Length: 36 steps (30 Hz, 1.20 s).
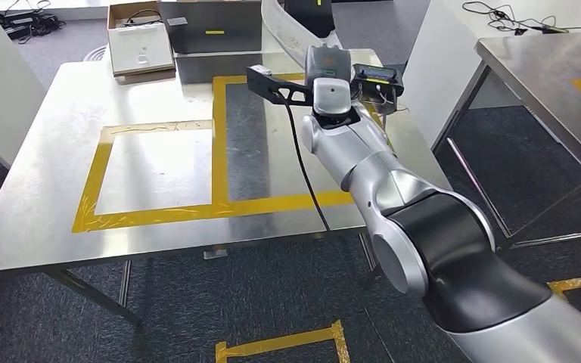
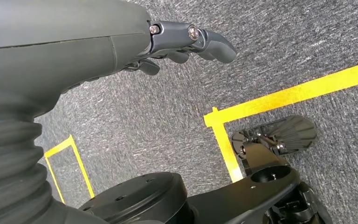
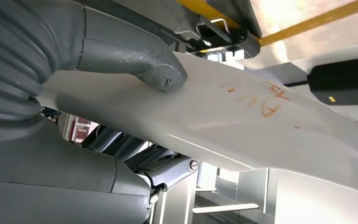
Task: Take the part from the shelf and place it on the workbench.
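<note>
The part (image 3: 242, 121) is a long, curved white panel with orange writing on it. My right hand (image 3: 135, 116) grips it, the thumb (image 3: 158, 74) pressing on one face and the fingers (image 3: 168, 170) under the other. In the head view my right arm reaches out over the far right of the steel workbench (image 1: 159, 166). The wrist unit hides the right hand (image 1: 329, 72) there, and the white part (image 1: 274, 23) sticks out beyond it, above the bench's back edge. My left hand (image 2: 186, 42) hangs over the carpet, fingers loosely bent and holding nothing.
Yellow tape (image 1: 219, 144) marks two squares on the workbench. A cardboard box (image 1: 140, 38) and a grey metal case (image 1: 212, 30) stand at its back edge. A black object (image 1: 306, 15) lies beyond the part. Another steel table (image 1: 552, 83) stands to the right.
</note>
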{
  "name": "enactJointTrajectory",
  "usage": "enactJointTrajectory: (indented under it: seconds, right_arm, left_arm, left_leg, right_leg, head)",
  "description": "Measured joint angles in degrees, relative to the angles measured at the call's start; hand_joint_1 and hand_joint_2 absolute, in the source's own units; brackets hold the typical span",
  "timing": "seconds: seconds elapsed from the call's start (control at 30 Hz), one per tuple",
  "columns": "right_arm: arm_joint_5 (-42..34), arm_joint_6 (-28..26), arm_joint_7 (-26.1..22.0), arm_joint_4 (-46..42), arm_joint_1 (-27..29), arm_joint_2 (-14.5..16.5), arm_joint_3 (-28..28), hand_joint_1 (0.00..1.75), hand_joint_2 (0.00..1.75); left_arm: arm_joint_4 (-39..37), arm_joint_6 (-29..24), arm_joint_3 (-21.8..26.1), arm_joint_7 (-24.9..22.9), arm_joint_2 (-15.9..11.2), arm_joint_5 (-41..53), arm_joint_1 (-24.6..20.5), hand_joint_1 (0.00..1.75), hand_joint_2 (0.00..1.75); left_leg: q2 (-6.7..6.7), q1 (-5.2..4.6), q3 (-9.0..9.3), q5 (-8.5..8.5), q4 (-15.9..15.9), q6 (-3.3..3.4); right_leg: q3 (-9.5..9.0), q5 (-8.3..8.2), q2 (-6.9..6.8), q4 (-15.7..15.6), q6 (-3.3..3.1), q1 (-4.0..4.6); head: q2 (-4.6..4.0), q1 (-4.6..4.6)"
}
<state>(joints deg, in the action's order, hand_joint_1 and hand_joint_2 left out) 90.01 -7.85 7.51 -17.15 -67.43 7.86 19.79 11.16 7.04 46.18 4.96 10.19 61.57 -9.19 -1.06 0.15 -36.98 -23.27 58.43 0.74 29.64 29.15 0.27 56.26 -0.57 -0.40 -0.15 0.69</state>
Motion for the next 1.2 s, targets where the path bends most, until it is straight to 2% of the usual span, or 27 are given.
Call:
enactJointTrajectory:
  seconds: [0.07, 0.13, 0.4, 0.87, 0.97, 1.0, 1.1, 1.13, 1.2]
  right_arm:
    - [0.0, -0.01, -0.31, 0.02, 1.0, 0.15, 0.17, 1.75, 1.75]
    - [0.0, 0.12, -0.59, 0.07, 2.11, 0.3, 0.48, 1.75, 1.75]
    - [-0.04, 0.33, -0.66, 0.42, 5.93, 0.97, 2.34, 1.75, 1.75]
    - [-0.07, 0.44, -0.23, 0.58, 7.37, 1.72, 3.31, 1.75, 1.75]
    - [-0.06, 0.54, -0.16, 0.58, 7.38, 1.85, 3.33, 1.75, 1.75]
    - [-0.05, 0.56, -0.14, 0.58, 7.4, 1.89, 3.33, 1.75, 1.75]
    - [-0.06, 0.59, -0.1, 0.57, 7.36, 1.92, 3.33, 1.75, 1.75]
    - [-0.07, 0.59, -0.08, 0.56, 7.28, 1.92, 3.33, 1.75, 1.75]
    - [-0.07, 0.59, -0.03, 0.58, 7.26, 1.93, 3.33, 1.75, 1.75]
  left_arm:
    - [0.0, 0.0, 0.0, 0.0, 0.0, 0.04, 0.0, 0.0, 1.75]
    - [0.01, 0.0, 0.01, 0.0, -0.01, 0.1, 0.01, 0.0, 1.75]
    - [-0.01, 0.0, 0.0, 0.0, 0.0, 0.29, 0.02, 0.0, 1.75]
    - [-0.01, 0.0, 0.02, -0.29, -0.02, 0.01, 0.23, 0.0, 1.75]
    - [-0.01, 0.0, 0.02, -0.38, -0.08, 0.02, 0.26, 0.0, 1.75]
    - [-0.01, 0.0, 0.02, -0.38, -0.11, 0.04, 0.27, 0.0, 1.75]
    - [0.01, 0.0, 0.02, -0.27, -0.14, 0.16, 0.32, 0.0, 1.75]
    - [0.01, 0.0, 0.02, -0.23, -0.14, 0.22, 0.34, 0.0, 1.75]
    - [0.01, 0.0, 0.02, -0.16, -0.15, 0.38, 0.34, 0.0, 1.75]
  left_leg:
    - [0.02, -0.01, 0.02, 0.02, 0.03, 0.02]
    - [0.04, -0.01, 0.07, 0.05, 0.03, 0.02]
    - [0.07, 0.04, 0.31, 0.24, -0.17, -0.22]
    - [0.07, 0.08, 0.35, 0.24, -0.27, -0.24]
    - [0.08, -0.22, 0.27, -0.06, -0.09, 0.08]
    - [0.08, -0.28, 0.31, -0.35, -0.18, 0.4]
    - [0.1, 0.0, 1.23, -1.04, -0.88, 1.5]
    - [0.14, 0.07, 1.56, -1.15, -0.96, 1.72]
    - [0.27, 0.13, 1.92, -1.41, -0.92, 1.77]
  right_leg:
    - [-0.02, -0.03, 0.01, -0.06, 0.92, -0.07]
    - [-0.05, -0.04, 0.01, -0.08, 1.35, -0.09]
    - [-0.1, -0.08, 0.02, 0.06, 1.4, -0.03]
    - [-0.08, -0.01, 0.04, 0.1, 1.31, 0.0]
    - [-0.19, -0.04, 0.03, -0.09, 1.67, -0.27]
    - [-0.27, -0.26, 0.05, 0.16, 1.93, -0.33]
    - [0.35, 0.03, 0.04, 2.57, 2.42, -0.44]
    - [1.55, 1.11, 0.0, 4.64, 2.49, -0.52]
    - [5.93, 4.03, -0.03, 11.67, 2.69, -0.61]
  head:
    - [0.0, 0.0]
    - [0.0, -0.01]
    - [0.0, -0.02]
    - [0.0, -0.02]
    - [0.0, -0.04]
    - [0.0, -0.02]
    - [0.0, 0.12]
    - [0.0, 0.19]
    - [0.0, 0.29]
